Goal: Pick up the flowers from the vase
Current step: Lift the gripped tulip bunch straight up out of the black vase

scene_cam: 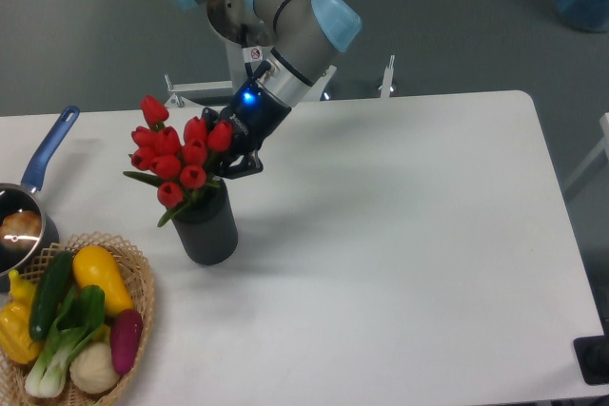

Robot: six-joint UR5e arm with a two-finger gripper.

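Observation:
A bunch of red tulips point(176, 154) with green leaves stands in the dark grey cylindrical vase point(208, 231) on the white table, left of centre. My gripper point(231, 161) reaches down from the upper middle and sits right against the right side of the blooms, just above the vase's mouth. Its black fingers are partly hidden behind the flowers, so I cannot tell whether they are closed on the stems. The stems themselves are hidden by the blooms and the vase.
A blue-handled metal saucepan point(29, 199) sits at the left edge. A wicker basket point(143, 278) of vegetables stands at the front left, close to the vase. The white table point(409, 254) stretches to the right.

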